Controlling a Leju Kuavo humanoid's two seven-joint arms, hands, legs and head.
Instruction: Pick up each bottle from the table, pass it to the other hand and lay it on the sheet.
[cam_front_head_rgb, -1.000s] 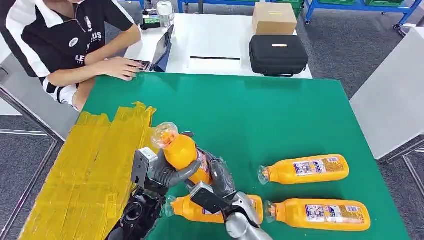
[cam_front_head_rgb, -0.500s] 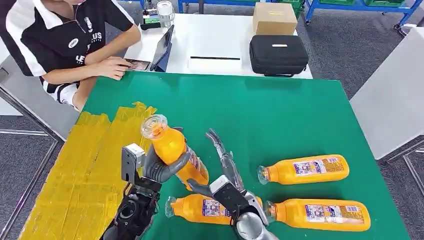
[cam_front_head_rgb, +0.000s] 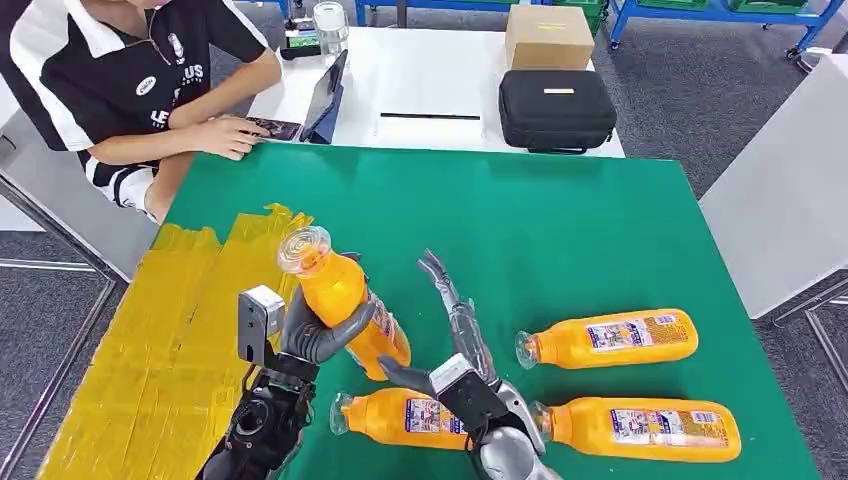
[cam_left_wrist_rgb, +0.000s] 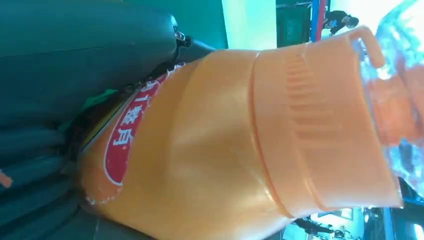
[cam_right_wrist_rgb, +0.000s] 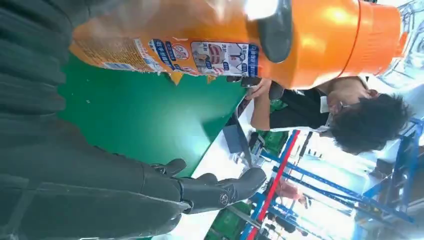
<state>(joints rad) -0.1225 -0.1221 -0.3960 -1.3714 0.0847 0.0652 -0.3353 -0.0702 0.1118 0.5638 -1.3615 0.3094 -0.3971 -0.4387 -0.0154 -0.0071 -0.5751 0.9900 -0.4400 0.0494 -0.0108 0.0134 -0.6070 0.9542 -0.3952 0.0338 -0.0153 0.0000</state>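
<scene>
My left hand (cam_front_head_rgb: 318, 335) grips an orange bottle (cam_front_head_rgb: 345, 304) around its middle, tilted with its clear cap up and toward the yellow sheet (cam_front_head_rgb: 160, 350); the same bottle (cam_left_wrist_rgb: 240, 135) looms close in the left wrist view. My right hand (cam_front_head_rgb: 455, 335) stands just right of it, fingers spread and straight, holding nothing, with the held bottle (cam_right_wrist_rgb: 235, 40) beside it in the right wrist view. Three more orange bottles lie on the green table (cam_front_head_rgb: 560, 230): one (cam_front_head_rgb: 410, 418) below my hands, one (cam_front_head_rgb: 610, 338) at right, one (cam_front_head_rgb: 640, 428) near the front edge.
A person (cam_front_head_rgb: 130, 80) sits at the table's far left corner with a hand by a laptop (cam_front_head_rgb: 325, 100). Behind the green table, a white table carries a black case (cam_front_head_rgb: 556, 108) and a cardboard box (cam_front_head_rgb: 548, 36).
My right hand has let go of the bottle and spread its fingers. My left hand has carried the bottle a little left, toward the yellow sheet.
</scene>
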